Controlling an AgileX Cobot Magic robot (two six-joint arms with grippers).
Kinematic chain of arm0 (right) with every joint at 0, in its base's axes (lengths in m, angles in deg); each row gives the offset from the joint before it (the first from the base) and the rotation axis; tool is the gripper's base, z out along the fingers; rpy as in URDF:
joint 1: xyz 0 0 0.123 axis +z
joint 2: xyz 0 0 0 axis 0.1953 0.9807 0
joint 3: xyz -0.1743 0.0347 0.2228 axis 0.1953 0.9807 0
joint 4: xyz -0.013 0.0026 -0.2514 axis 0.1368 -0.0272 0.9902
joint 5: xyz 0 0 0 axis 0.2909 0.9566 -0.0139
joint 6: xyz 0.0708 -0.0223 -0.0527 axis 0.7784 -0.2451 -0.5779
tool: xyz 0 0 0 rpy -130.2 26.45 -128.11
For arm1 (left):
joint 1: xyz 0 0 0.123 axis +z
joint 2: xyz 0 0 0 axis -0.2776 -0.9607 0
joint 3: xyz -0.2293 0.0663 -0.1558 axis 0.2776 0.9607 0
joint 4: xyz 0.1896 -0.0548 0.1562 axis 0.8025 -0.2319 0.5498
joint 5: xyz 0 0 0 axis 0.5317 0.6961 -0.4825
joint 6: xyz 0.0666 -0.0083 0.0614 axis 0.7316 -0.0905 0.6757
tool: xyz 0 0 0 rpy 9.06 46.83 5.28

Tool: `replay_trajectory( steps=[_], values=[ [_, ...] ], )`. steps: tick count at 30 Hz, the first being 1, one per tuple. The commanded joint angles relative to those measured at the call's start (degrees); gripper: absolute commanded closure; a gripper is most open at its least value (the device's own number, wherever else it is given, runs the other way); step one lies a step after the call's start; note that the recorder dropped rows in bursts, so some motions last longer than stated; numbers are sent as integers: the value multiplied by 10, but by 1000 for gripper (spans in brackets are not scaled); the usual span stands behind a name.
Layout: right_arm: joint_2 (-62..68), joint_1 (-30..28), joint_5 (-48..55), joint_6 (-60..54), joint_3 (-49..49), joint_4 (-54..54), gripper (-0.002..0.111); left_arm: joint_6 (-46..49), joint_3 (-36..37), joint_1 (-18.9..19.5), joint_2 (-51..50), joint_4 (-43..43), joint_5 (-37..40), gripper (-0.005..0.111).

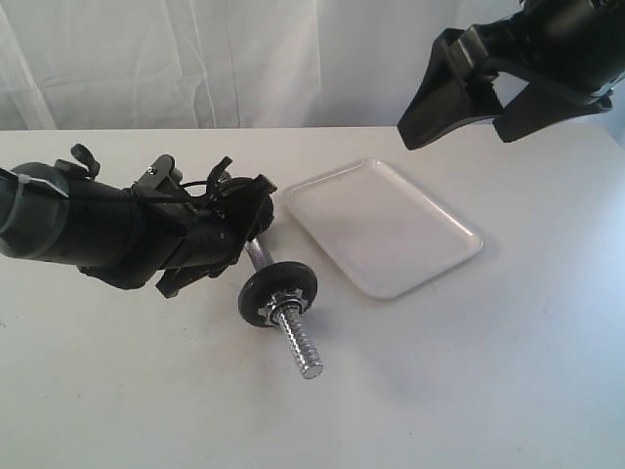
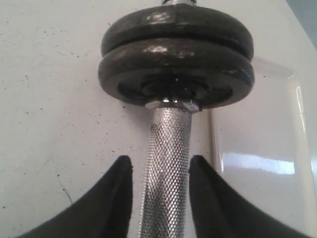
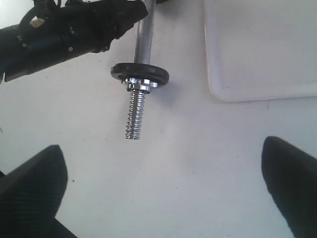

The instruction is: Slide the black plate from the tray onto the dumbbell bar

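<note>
The dumbbell bar (image 1: 262, 256) lies tilted on the table, its threaded end (image 1: 303, 347) pointing toward the front. Two black plates (image 2: 176, 64) sit stacked on it, and a silver collar nut (image 1: 282, 298) is on their outer side. I cannot tell which disc came from the tray. My left gripper (image 2: 161, 159) straddles the knurled middle (image 2: 166, 163) with a thin gap on each side. The white tray (image 1: 386, 225) holds nothing. My right gripper (image 1: 454, 137) hangs open high above the tray's far right, with nothing between its fingers.
A white curtain hangs behind the table. The left arm's dark body (image 1: 107, 230) lies low across the table's left side. In the right wrist view the tray's corner (image 3: 223, 91) is beside the bar.
</note>
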Motion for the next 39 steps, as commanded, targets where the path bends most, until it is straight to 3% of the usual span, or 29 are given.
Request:
replay_trajectory(
  steps=[1, 6, 13, 18, 29, 39],
  values=[
    [-5, -5, 0, 0, 4, 0, 3, 1, -1, -3, 6, -1, 6, 84],
    [-5, -5, 0, 0, 4, 0, 3, 1, -1, -3, 6, -1, 5, 107],
    [-5, -5, 0, 0, 4, 0, 3, 47, 0, -3, 6, -13, 7, 107],
    [-5, -5, 0, 0, 4, 4, 3, 128, 6, -5, 6, -88, 29, 107],
    [-5, -5, 0, 0, 4, 9, 3, 149, 13, -5, 7, -95, 23, 107],
    [-5, -5, 0, 0, 4, 11, 3, 300, 41, -5, 51, -175, -52, 107]
  ],
)
